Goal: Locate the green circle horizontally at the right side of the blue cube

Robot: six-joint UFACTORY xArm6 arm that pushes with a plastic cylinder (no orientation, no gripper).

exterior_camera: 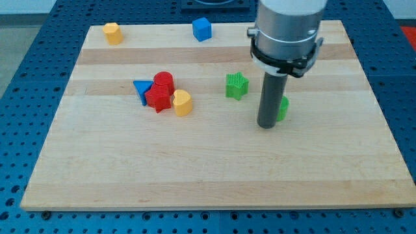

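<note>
The blue cube [202, 29] sits near the view's top edge of the wooden board [214, 175], about the middle. The green circle [283, 108] lies at the view's right of centre, mostly hidden behind my rod. My tip [266, 125] rests on the board touching the green circle's left side, well below and to the right of the blue cube.
A green star [236, 86] lies left of my rod. A blue triangle [142, 90], red cylinder [163, 80], red star [158, 99] and yellow heart [182, 103] cluster at the left of centre. A yellow block [113, 32] sits at the top left.
</note>
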